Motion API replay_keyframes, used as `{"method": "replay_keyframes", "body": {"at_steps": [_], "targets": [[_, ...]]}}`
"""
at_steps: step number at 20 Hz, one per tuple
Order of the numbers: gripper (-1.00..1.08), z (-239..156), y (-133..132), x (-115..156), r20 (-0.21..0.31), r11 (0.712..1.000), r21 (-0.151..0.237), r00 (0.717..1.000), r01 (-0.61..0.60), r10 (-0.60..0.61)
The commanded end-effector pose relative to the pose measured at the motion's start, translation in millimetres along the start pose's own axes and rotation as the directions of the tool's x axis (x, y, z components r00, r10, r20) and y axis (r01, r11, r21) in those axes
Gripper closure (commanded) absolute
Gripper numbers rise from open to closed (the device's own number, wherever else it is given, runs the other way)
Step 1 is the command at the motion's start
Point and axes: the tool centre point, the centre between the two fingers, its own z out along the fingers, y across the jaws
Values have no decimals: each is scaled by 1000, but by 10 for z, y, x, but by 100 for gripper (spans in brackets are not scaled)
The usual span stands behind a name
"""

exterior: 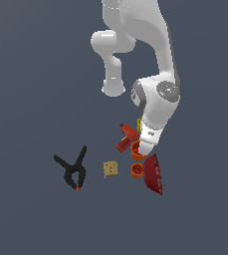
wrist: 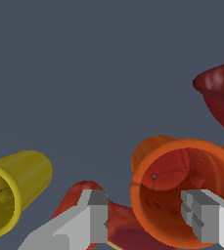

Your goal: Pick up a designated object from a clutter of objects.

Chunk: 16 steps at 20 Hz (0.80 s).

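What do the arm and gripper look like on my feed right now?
The arm is glossy white with rounded, tube-like links and grey circular caps at a joint. No cables show. The gripper has two light grey, blocky fingers with darker grey stepped pads on their inner faces.

Arm [exterior: 155, 99] above clustered cups, red bowl [exterior: 154, 174]

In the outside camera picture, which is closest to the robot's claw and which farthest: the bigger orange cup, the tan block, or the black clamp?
1. The larger orange cup, right at the gripper.
2. The tan block, toward the exterior view's left.
3. The black spring clamp, farthest left.
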Motion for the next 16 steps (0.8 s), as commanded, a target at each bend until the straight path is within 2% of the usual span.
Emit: {"method": "replay_keyframes", "body": {"at_steps": [1, 14, 15, 16], "targets": [[-20, 0, 0, 0, 0, 1000, 0, 1000, 0, 0], [-20, 306, -14, 3, -1, 1000, 0, 1000, 6, -6], [108, 306, -14, 3, -1, 1000, 0, 1000, 6, -6], [108, 306, -14, 3, -1, 1000, 0, 1000, 6, -6]]}}
